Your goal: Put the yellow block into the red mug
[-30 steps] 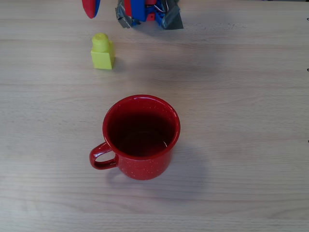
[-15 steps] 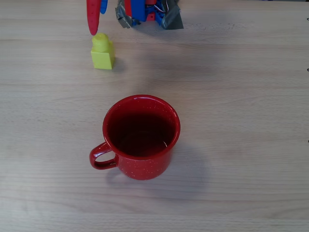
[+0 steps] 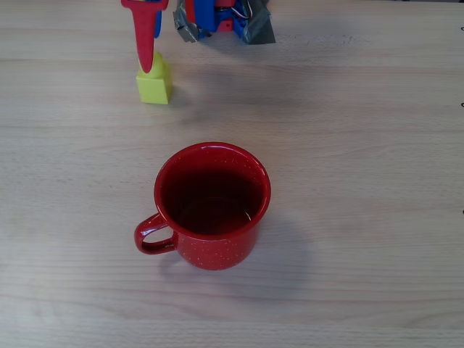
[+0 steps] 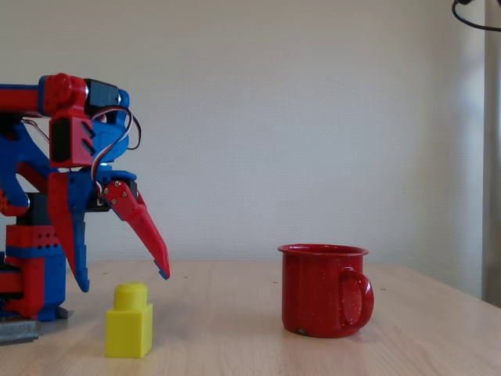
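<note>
The robot's fingers (image 4: pixel 124 282) are hanging spread wide above the yellow block (image 4: pixel 129 322) in the fixed view, one blue finger (image 4: pixel 77 243) pointing almost straight down on the left and one red finger (image 4: pixel 146 231) angling out to the right, with clear air showing between their tips and the block's stud. Nothing is being held. From overhead, the red finger (image 3: pixel 146 40) is lying across the block's (image 3: pixel 154 85) far edge and covering its stud.

The block is standing upright on the pale wooden bench (image 3: pixel 362 145), near the arm's base (image 3: pixel 221 18) and well apart from the red mug (image 3: pixel 210 206), which is sitting open-mouthed nearer the camera with its handle (image 3: pixel 154 238) turned to the picture's left.

The risks appear to be lying in the descent. The slanted red finger is looking likely to meet the round stud before the block's flat side, and a contact there could be tipping or skating the small, light brick across the smooth bench. If the fingers are closing off-centre, only a corner may be getting caught, leaving the brick free to twist out during the carry. The mug's wide mouth is looking forgiving, though a low carry could be clipping its rim (image 4: pixel 322 251) and nudging it.
</note>
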